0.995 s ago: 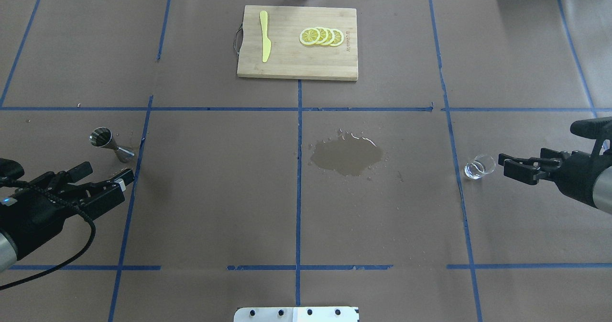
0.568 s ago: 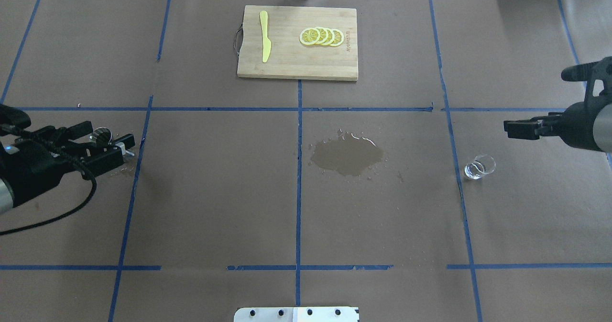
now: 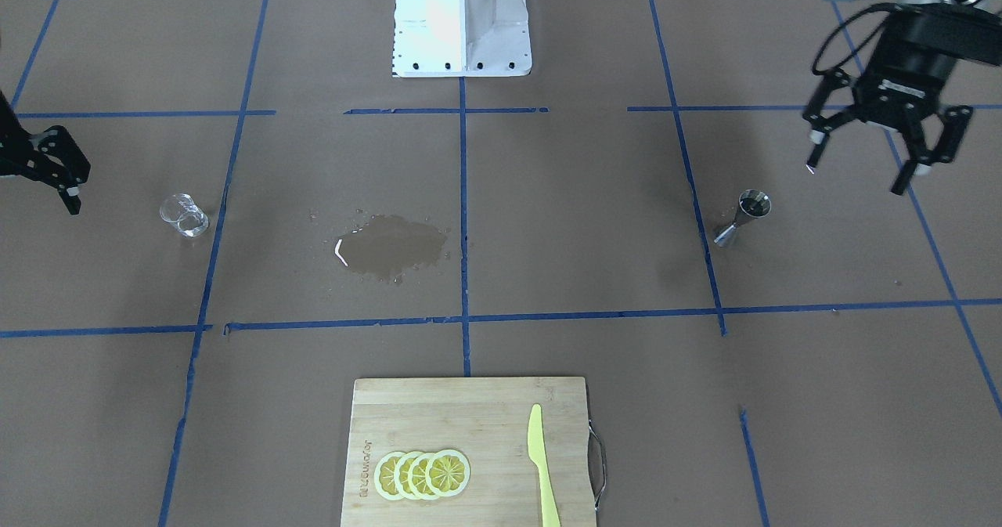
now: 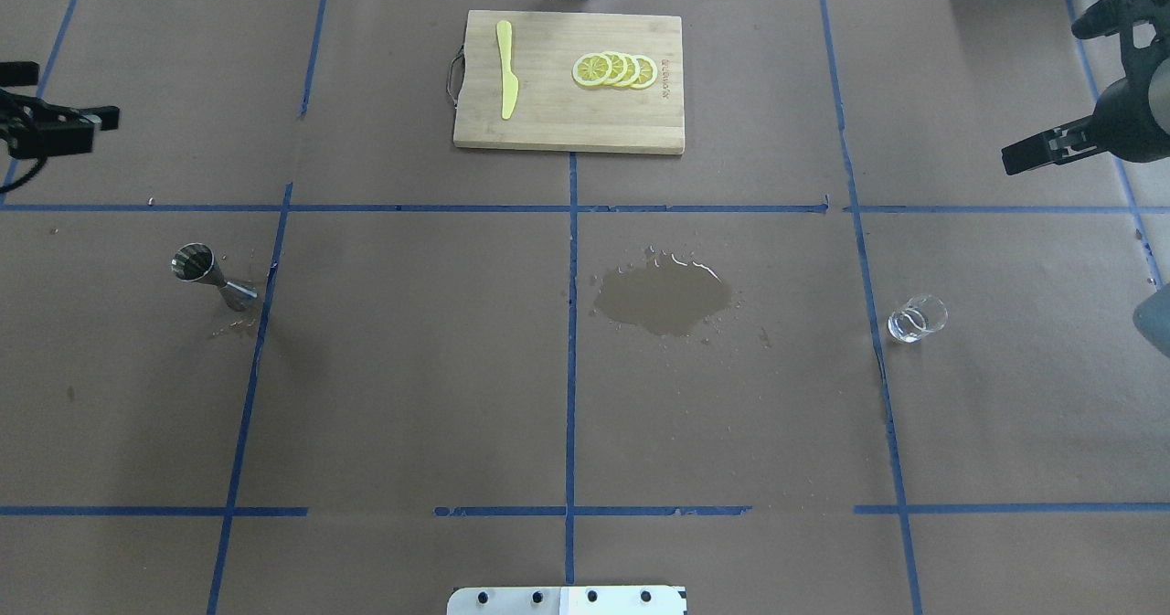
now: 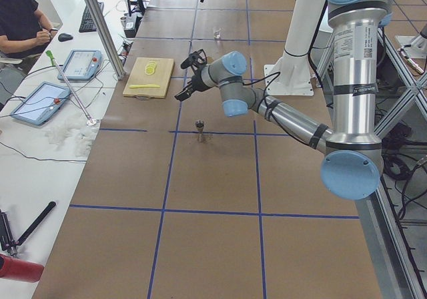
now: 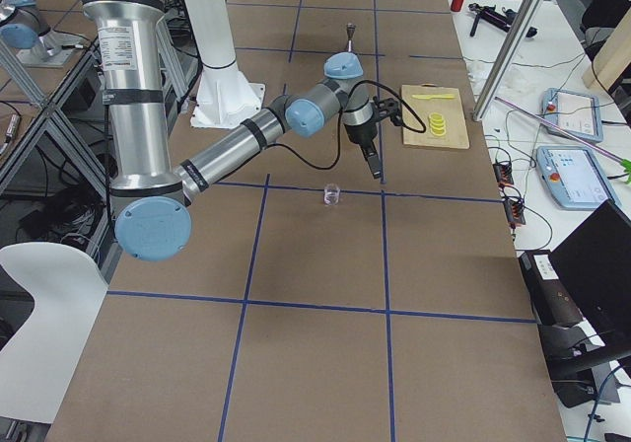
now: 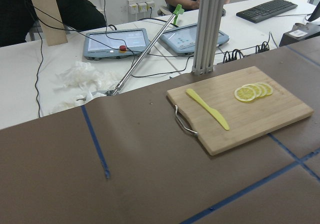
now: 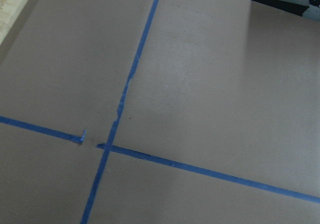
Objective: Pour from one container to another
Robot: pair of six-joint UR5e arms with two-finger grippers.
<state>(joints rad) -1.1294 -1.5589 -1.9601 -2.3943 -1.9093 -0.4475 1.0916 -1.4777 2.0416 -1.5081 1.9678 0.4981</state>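
The clear glass tumbler (image 4: pixel 917 318) (image 3: pixel 184 215) stands by itself on the brown paper at the table's right side. On the left side the steel jigger (image 4: pixel 206 277) (image 3: pixel 744 215) stands upright, with wet specks around its base. My left gripper (image 3: pixel 857 178) hangs open and empty, raised above the table and off to the outer side of the jigger. My right gripper (image 4: pixel 1013 158) is lifted well past the tumbler at the table's right edge, and its splayed finger (image 3: pixel 72 198) reads as open with nothing in it. Neither wrist view shows a gripper, the tumbler or the jigger.
A puddle (image 4: pixel 663 300) darkens the paper in the middle of the table. At the far side lies a wooden cutting board (image 4: pixel 567 121) with a yellow knife (image 4: pixel 505 71) and lemon slices (image 4: pixel 614 69). Blue tape lines cross the table. A person sits behind the tablets in the left wrist view.
Both arms have risen and swung toward the table's far side. The left gripper left the jigger's side and the right gripper drew away from the tumbler. Neither object moved.
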